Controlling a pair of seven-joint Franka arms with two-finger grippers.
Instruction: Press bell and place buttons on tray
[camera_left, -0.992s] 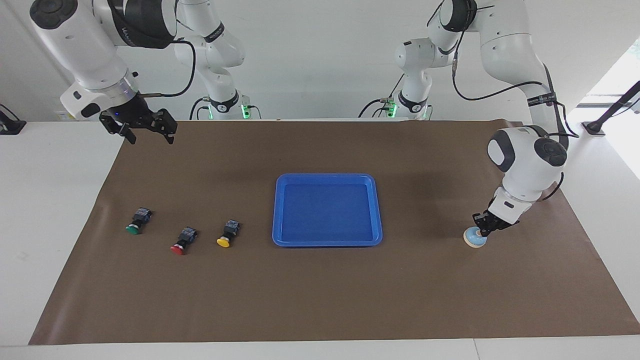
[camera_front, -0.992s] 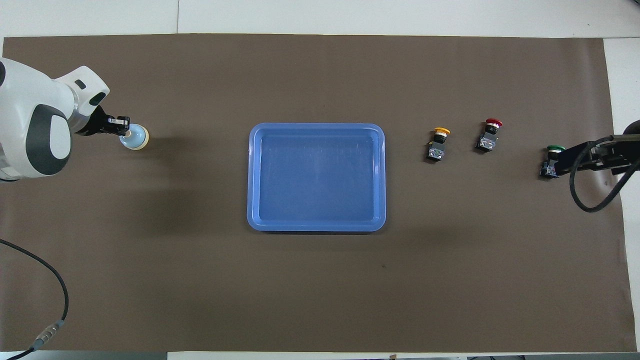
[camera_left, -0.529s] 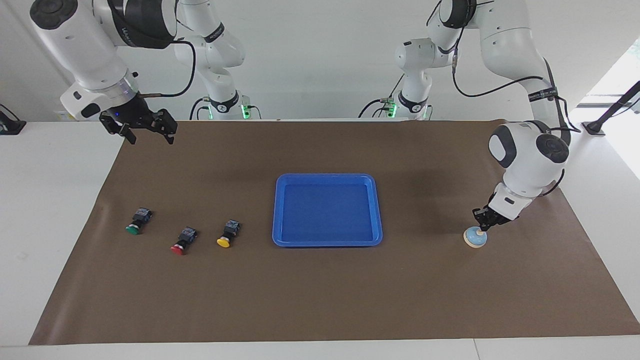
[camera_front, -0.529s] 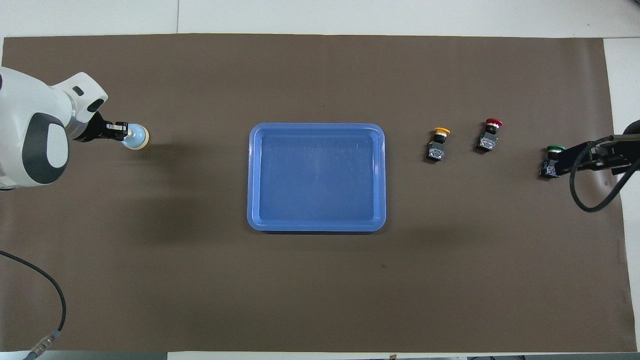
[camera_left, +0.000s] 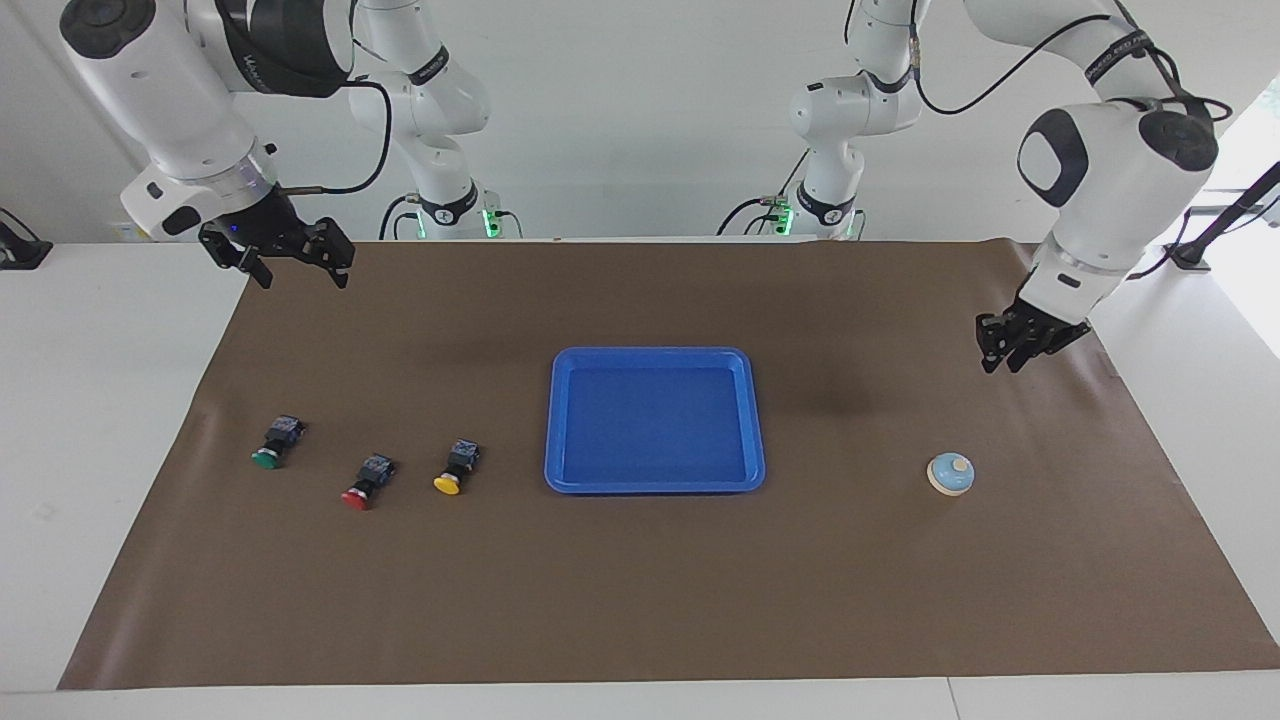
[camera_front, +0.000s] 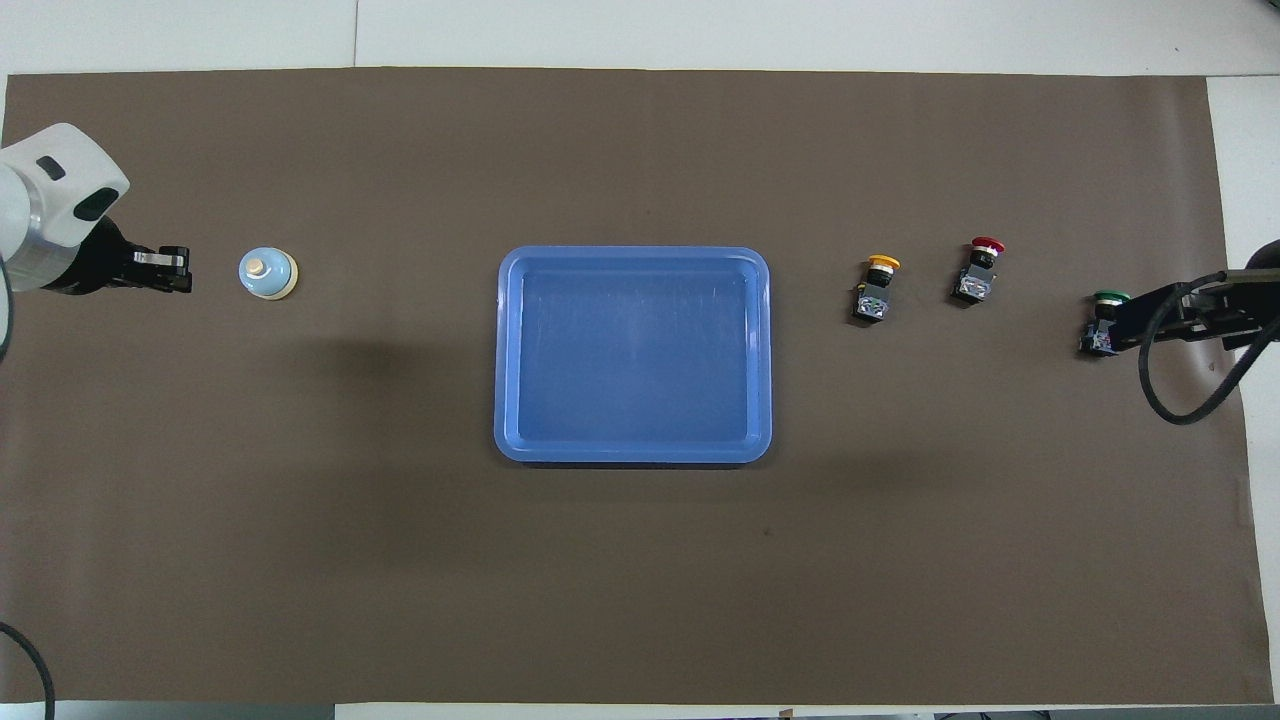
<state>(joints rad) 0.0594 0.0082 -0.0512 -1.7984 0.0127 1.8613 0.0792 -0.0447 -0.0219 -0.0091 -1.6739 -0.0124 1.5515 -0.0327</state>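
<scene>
The light blue bell (camera_left: 950, 474) stands on the brown mat toward the left arm's end, also in the overhead view (camera_front: 268, 272). My left gripper (camera_left: 998, 366) (camera_front: 185, 271) is partly open, empty and raised clear of the bell. The blue tray (camera_left: 650, 353) lies mid-table and holds nothing (camera_front: 633, 253). The green button (camera_left: 268, 456), red button (camera_left: 358, 494) and yellow button (camera_left: 450, 481) lie on the mat toward the right arm's end. My right gripper (camera_left: 300, 276) is open and waits high over the mat's edge. From overhead it (camera_front: 1122, 322) overlaps the green button (camera_front: 1100, 318).
The brown mat (camera_left: 640, 600) covers most of the white table. The red button (camera_front: 980, 268) and yellow button (camera_front: 877, 288) lie on their sides between the tray and the green button. A black cable (camera_front: 1165, 400) hangs from the right arm.
My left gripper was down on the bell's knob and has lifted off it, moving up and away toward the left arm's end. The bell stays in place. The right arm has not moved.
</scene>
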